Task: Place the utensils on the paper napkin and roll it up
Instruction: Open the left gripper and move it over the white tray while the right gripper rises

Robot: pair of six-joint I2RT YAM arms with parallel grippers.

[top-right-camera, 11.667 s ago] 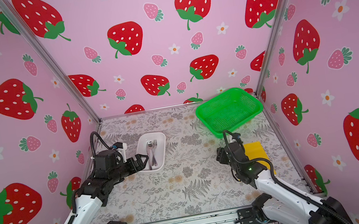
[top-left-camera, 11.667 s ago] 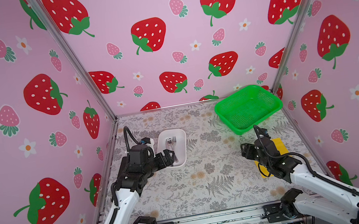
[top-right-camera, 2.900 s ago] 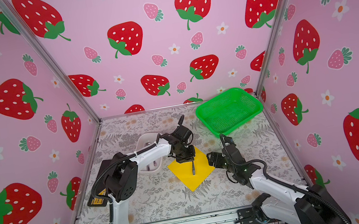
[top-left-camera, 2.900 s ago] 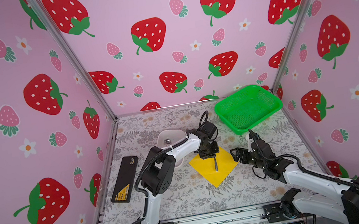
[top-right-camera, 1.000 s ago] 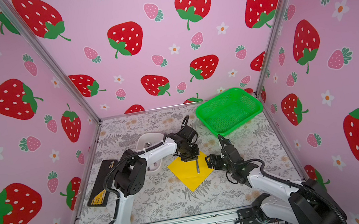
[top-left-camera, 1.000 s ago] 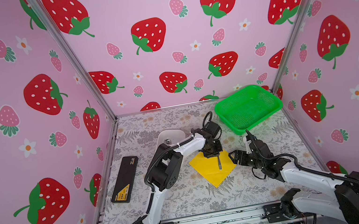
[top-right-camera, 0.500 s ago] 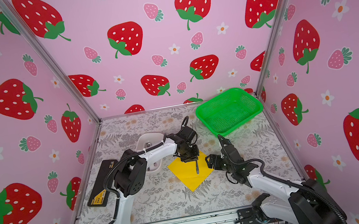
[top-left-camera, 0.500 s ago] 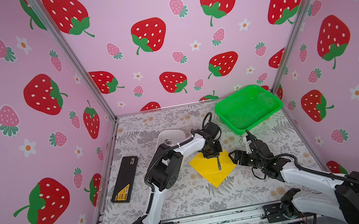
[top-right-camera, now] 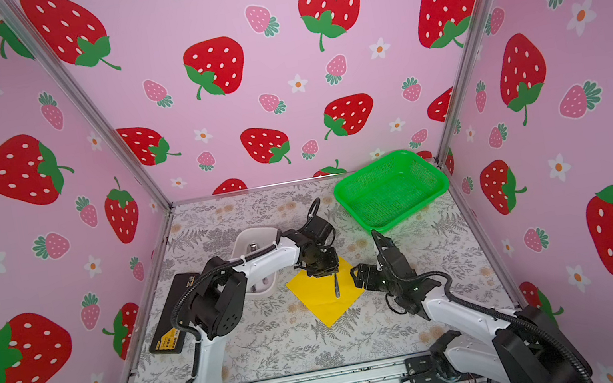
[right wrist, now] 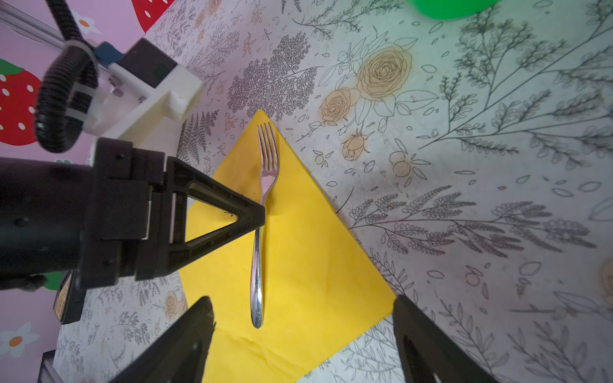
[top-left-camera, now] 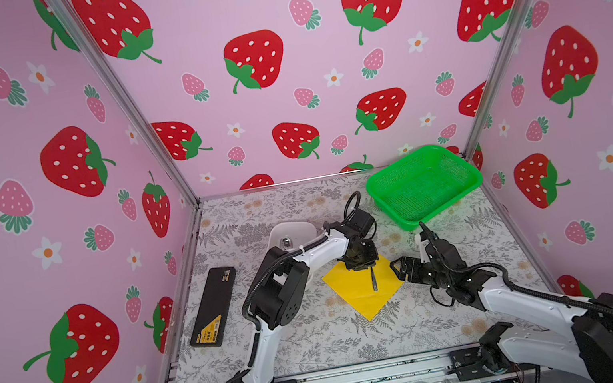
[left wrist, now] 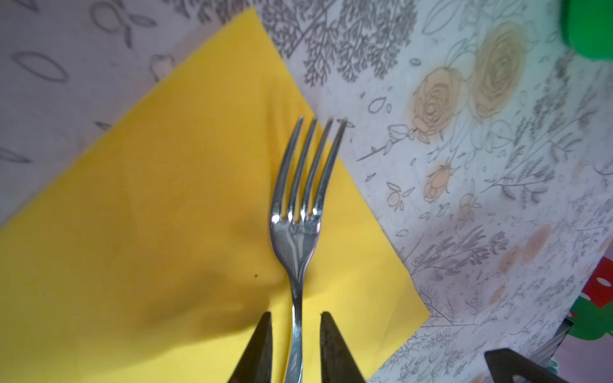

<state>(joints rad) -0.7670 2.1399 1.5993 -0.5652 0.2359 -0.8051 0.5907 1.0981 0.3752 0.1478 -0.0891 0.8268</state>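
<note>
Paper napkin lies flat as a yellow diamond near the middle of the surface. At the far right corner the green mesh basket looks empty. A black box lies by the left edge. The white dish, left of the middle toward the far edge, shows one shiny piece inside; the left arm hides the rest, so I cannot tell what else it holds. The left pincer hovers low over the napkin's far corner, released: its jaws stand on either side of the handle of the fork, with yellow showing in both gaps. The right pincer, spread wide and empty, sits at the napkin's right corner. The fork rests on the napkin, tines toward the far corner, one tip just over the paper's edge. The laying-out step seems in hand, with one utensil placed; next the left pincer should rise straight, without nudging the fork, then go to the dish.
</note>
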